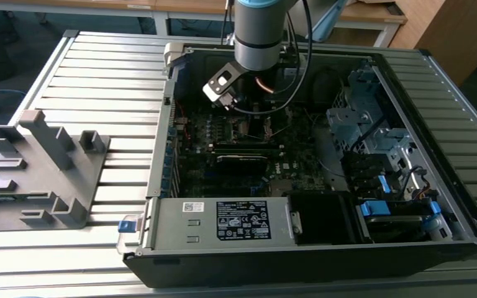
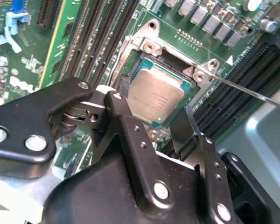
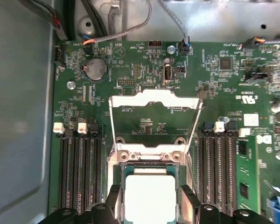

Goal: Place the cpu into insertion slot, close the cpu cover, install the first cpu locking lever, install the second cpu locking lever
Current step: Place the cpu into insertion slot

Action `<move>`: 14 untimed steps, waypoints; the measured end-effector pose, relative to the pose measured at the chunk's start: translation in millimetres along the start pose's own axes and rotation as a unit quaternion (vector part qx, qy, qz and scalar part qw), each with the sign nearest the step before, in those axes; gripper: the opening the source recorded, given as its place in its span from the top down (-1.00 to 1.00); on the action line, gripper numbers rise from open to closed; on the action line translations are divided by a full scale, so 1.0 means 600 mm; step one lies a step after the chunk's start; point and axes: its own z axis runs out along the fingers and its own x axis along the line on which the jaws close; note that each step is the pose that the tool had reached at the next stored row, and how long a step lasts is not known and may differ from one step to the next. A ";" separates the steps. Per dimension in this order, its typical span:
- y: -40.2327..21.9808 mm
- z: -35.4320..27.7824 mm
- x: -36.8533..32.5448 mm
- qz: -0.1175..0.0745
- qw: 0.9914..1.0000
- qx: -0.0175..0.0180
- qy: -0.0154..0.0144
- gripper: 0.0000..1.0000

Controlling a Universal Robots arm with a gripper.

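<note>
In the second wrist view the pale silver cpu [image 2: 155, 95] lies flat between the two black fingertips of my gripper [image 2: 157, 99], level with the insertion slot [image 2: 147, 49] and inside its silver rim. Each finger [image 2: 125, 84] presses against one edge of the chip. The first wrist view has the cpu [image 3: 149, 193] over the same slot [image 3: 149, 164], and the cpu cover [image 3: 154, 105] stands swung open behind it. A thin locking lever [image 2: 252, 92] sticks out past the socket corner. The exterior view has the arm [image 1: 258, 37] reaching down into the case over the motherboard [image 1: 238, 155].
Long black memory slots [image 3: 79, 172] flank the socket on both sides. The computer case [image 1: 164, 105] has a power supply [image 1: 222, 220] at the front and drive bays [image 1: 371, 124] at the exterior view's right. A grey fixture [image 1: 35, 174] stands on the table at the exterior view's left.
</note>
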 end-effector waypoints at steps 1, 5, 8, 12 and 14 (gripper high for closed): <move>0.000 -0.005 0.000 0.000 1.000 0.000 0.000 -0.23; 0.001 -0.020 0.000 0.000 1.000 0.000 0.000 -0.23; 0.001 -0.020 0.000 0.000 1.000 0.000 0.000 -0.23; 0.001 -0.020 0.000 0.000 1.000 0.000 0.000 -0.23; 0.001 -0.020 0.000 0.000 1.000 0.000 0.000 -0.23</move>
